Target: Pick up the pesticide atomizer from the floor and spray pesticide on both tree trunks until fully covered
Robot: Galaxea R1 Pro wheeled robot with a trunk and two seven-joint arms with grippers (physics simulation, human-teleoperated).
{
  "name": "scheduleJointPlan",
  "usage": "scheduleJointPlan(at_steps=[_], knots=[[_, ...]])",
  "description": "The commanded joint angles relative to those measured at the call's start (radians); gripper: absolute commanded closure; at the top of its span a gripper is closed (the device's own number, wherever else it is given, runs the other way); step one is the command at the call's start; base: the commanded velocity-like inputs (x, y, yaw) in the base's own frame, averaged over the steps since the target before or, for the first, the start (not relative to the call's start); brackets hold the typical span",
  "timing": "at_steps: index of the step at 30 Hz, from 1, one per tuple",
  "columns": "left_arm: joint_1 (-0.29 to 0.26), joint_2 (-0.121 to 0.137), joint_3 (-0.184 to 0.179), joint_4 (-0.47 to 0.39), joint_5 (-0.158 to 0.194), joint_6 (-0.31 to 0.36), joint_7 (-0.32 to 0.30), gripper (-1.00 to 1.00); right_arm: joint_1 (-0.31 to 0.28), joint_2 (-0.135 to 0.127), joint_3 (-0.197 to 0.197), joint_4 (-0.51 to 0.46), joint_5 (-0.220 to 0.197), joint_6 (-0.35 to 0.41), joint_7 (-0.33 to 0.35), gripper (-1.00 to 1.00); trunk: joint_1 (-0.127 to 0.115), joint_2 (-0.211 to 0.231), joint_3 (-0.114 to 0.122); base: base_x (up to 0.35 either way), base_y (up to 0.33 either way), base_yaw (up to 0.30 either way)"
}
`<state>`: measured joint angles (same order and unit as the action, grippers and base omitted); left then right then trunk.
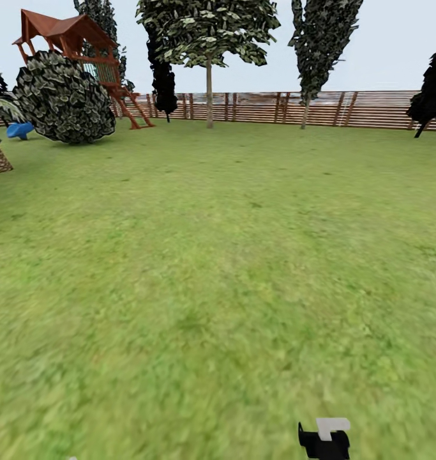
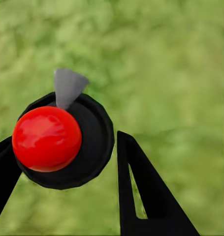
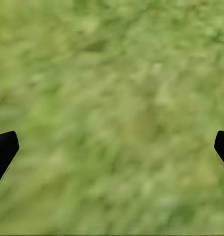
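Note:
The pesticide atomizer [image 2: 87,147] appears from above in the left wrist view: a glossy red ball on a black round body with a grey cone nozzle. My left gripper [image 2: 63,140] is shut on it, one black finger against each side of the body, with blurred grass far beneath. Only grass lies between the tips of my right gripper [image 3: 112,142], which is open and wide apart. Far across the lawn stand two trees with pale trunks: one [image 1: 209,96] near the middle of the fence, the other [image 1: 305,114] to its right.
A brown slat fence [image 1: 371,108] closes the far side of the lawn. At the far left are a large round bush [image 1: 64,99], a red-roofed wooden play tower [image 1: 83,45] and a blue object [image 1: 18,130]. A black-and-white robot part [image 1: 324,439] shows at the bottom edge.

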<state>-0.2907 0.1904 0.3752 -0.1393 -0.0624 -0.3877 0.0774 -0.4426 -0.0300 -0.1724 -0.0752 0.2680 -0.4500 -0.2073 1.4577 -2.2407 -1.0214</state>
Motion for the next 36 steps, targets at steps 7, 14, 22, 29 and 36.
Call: scheduleJointPlan(at_steps=[7, 14, 22, 29, 36], knots=[[-0.001, 0.0, 0.001, 0.001, -0.007, -0.004, 0.005, 1.0, -0.001, -0.001, -0.007, 0.032, 0.011, -0.004, -0.003, -1.0, 0.0, 0.0, -0.001, 0.336, 0.0, 0.001], [-0.001, 0.0, 0.001, 0.001, -0.008, -0.004, 0.005, 1.0, -0.001, 0.006, -0.007, 0.035, 0.008, -0.003, -0.004, -1.0, 0.0, 0.0, -0.001, 0.335, 0.0, 0.0], [-0.001, 0.001, 0.001, 0.001, -0.011, -0.005, 0.005, 1.0, 0.009, 0.01, -0.007, 0.049, 0.007, 0.0, -0.003, -1.0, 0.0, 0.0, -0.001, 0.335, 0.0, 0.0], [-0.001, 0.001, -0.001, -0.001, -0.011, -0.005, 0.004, 1.0, 0.063, 0.01, -0.007, 0.049, 0.007, 0.001, -0.003, -1.0, 0.0, 0.0, -0.001, 0.335, 0.0, 0.0], [-0.001, 0.01, 0.001, -0.004, -0.009, -0.005, 0.005, 1.0, 0.067, 0.01, -0.007, 0.049, 0.007, 0.001, -0.003, -1.0, 0.0, 0.0, -0.001, 0.336, 0.0, 0.0]])
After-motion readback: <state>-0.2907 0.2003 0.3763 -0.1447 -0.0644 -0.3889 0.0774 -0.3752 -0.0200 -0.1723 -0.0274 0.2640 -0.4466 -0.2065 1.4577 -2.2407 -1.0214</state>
